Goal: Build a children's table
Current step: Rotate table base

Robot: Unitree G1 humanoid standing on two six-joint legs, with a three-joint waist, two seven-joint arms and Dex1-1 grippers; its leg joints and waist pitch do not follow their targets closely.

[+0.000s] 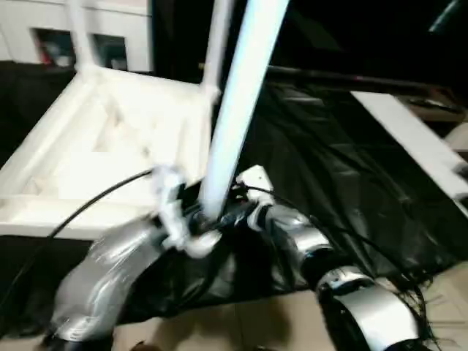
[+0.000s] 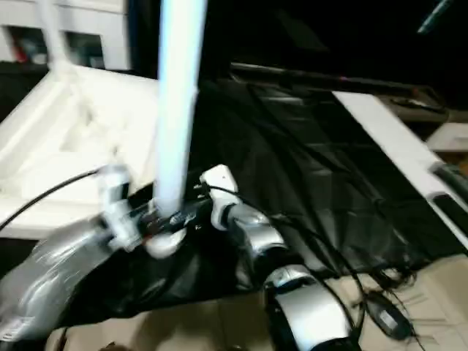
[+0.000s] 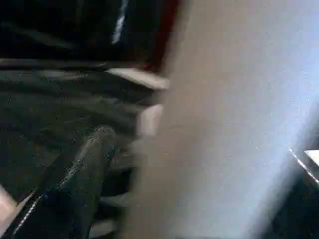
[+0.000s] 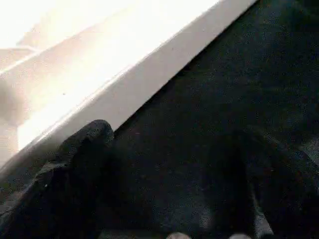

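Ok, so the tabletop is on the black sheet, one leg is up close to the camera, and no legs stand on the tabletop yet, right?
Not quite. The left eye view shows two already standing at the tabletop's far corners: the far left leg and the far right leg. The rest holds: it lies on the black sheet, and a third leg rises close to the camera.

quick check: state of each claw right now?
Left claw: closed on the white leg, which stands nearly upright.
Right claw: open, empty, over the black cloth beside the tabletop edge.
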